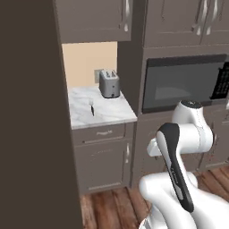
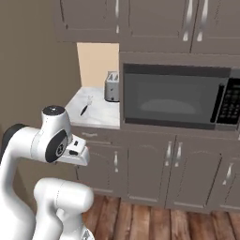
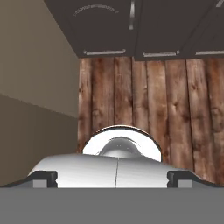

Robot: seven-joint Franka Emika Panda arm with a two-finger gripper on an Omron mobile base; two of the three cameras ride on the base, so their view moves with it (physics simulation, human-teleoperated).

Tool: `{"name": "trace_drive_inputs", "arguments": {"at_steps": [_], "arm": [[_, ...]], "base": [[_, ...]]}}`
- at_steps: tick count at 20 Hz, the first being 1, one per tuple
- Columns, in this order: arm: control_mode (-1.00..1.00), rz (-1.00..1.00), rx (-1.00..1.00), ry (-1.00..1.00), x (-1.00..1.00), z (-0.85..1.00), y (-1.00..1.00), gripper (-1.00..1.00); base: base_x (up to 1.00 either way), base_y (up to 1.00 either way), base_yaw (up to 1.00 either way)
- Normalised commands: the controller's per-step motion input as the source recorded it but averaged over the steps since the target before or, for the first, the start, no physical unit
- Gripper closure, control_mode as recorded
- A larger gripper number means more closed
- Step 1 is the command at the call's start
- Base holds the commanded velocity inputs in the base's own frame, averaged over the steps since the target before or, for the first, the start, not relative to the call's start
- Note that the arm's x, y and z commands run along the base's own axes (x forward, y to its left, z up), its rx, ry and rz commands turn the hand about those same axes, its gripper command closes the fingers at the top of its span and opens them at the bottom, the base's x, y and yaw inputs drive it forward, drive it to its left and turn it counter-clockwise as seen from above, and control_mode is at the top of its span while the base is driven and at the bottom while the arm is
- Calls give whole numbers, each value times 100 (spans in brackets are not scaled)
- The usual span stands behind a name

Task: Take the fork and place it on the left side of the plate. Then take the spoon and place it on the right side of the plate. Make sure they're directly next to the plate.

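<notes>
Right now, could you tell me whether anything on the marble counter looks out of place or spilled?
Nothing stands out. A small dark-handled utensil lies flat on the counter, apart from the upright toaster; no spill or damage shows.

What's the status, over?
Gripper open, empty, aimed at wooden floor. Small dark-handled fork untouched on white marble counter, before silver toaster. Nothing blocking.

One toaster, one fork, one microwave.
</notes>
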Motion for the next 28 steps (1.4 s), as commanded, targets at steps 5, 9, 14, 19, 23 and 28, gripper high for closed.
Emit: {"name": "trace_drive_inputs", "arguments": {"at_steps": [5, 9, 14, 19, 23, 28], "arm": [[100, 0, 0, 0, 0, 0, 0, -100], [100, 0, 0, 0, 0, 0, 0, -100], [100, 0, 0, 0, 0, 0, 0, -100], [100, 0, 0, 0, 0, 0, 0, -100], [100, 0, 0, 0, 0, 0, 0, -100], [100, 0, 0, 0, 0, 0, 0, -100]], "base": [[69, 22, 0], [53, 26, 2], [54, 33, 9], [52, 35, 12], [43, 31, 11], [35, 29, 10]]}}
